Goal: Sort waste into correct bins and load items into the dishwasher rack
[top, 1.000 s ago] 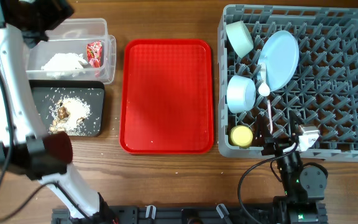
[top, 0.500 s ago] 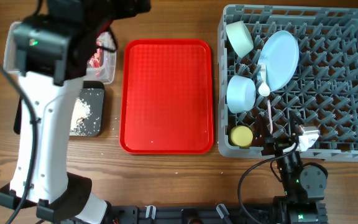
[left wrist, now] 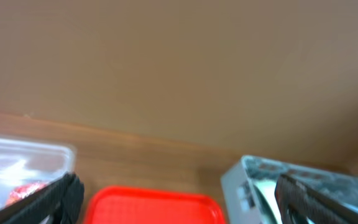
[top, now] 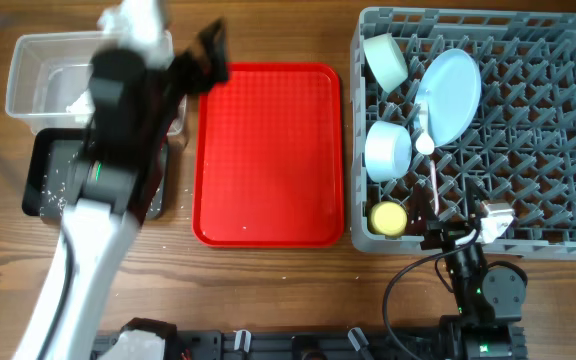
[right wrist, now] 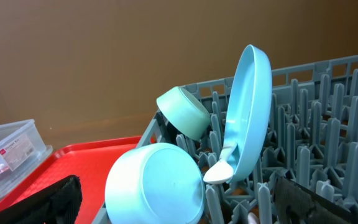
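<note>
The grey dishwasher rack holds the pale blue plate on edge, two pale blue bowls, the yellow cup and a white spoon. My left gripper is blurred, open and empty above the red tray's far left corner; its arm covers part of the clear tub and the black tray. In the left wrist view my left gripper is wide open, and the red wrapper lies in the tub. My right gripper is open and empty at the rack's near edge, facing a bowl and the plate.
The large red serving tray lies between the bins and the rack. White scraps show on the black tray's uncovered left part. The right arm's base sits at the table's front edge. A brown wall stands behind the table.
My left arm has swung from the left side across the tub and black tray; its gripper now sits over the red tray's far left corner. The right arm and the rack's contents have not moved.
</note>
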Robot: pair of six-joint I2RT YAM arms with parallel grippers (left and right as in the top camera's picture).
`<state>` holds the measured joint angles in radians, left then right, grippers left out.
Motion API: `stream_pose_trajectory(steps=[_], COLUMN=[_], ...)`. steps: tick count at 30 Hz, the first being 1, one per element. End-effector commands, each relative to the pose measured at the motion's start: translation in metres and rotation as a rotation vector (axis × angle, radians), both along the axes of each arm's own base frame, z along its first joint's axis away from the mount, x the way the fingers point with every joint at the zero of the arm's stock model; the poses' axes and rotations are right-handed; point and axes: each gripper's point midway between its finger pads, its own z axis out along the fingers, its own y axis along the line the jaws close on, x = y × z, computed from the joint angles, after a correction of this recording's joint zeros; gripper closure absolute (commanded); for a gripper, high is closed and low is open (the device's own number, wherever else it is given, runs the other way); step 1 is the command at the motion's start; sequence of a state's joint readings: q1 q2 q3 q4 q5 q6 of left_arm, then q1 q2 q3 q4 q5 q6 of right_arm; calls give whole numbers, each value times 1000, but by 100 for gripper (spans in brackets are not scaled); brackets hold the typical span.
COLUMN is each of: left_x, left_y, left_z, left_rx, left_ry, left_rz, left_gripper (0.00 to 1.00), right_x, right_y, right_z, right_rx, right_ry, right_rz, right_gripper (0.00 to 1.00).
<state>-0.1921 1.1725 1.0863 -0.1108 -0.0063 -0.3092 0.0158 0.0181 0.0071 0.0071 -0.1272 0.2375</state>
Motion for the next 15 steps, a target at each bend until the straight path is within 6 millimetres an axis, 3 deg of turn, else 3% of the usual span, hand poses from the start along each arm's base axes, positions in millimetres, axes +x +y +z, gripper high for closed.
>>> stream_pose_trajectory(steps=[1,7,15], left_x=[-43,-93,-130], left_y=[38,77,87], left_z=[-35,-93,-141], left_rx=[-83,-126,-131], left_ry=[-49,-90,-134], left_rz=[85,198,233], left_gripper=[0,0,0], right_x=[-1,-1,-1], right_y=[1,1,1], right_z=[3,3,3], right_rx=[8,9,8], right_ry=[-13,-13,-13], right_rz=[5,5,5], right_gripper=[0,0,0])
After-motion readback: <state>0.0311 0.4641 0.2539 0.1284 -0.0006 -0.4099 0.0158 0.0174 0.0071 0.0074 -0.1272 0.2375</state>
